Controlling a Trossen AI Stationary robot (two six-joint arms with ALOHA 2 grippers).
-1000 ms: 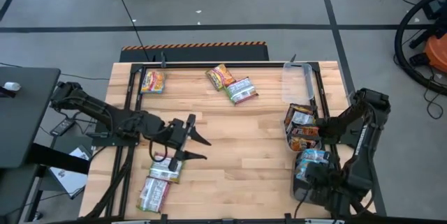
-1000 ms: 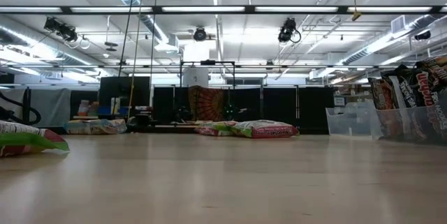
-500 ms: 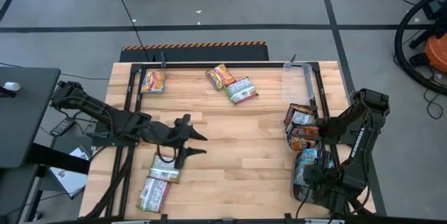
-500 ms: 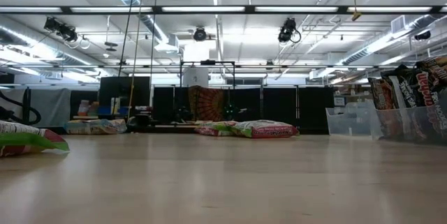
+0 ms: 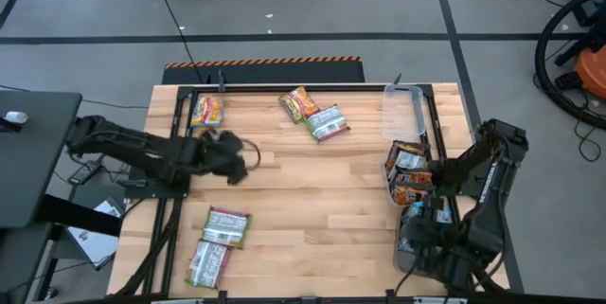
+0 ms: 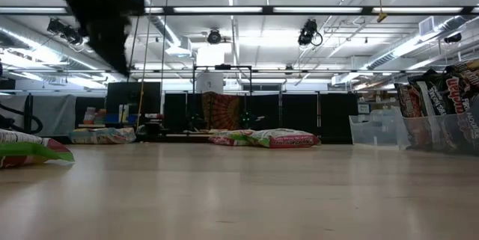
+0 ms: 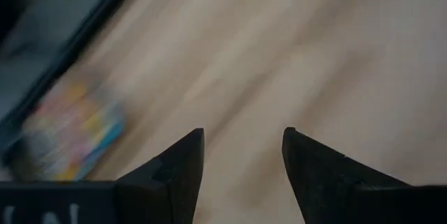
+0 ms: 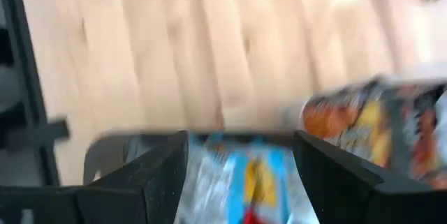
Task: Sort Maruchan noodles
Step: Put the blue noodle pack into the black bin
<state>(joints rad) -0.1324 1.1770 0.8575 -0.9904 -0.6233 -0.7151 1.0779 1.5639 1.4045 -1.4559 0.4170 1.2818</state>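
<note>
Wooden table point(image 5: 312, 200), clear plastic trays point(image 5: 401, 111) at its right edge, a black frame point(image 5: 284, 87)

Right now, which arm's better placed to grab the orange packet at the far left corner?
Left, probably. The left pincer hangs open, empty, just short of the orange packet on its side of the table. The right pincer is across the table, open above a pale blue packet by the trays.
</note>
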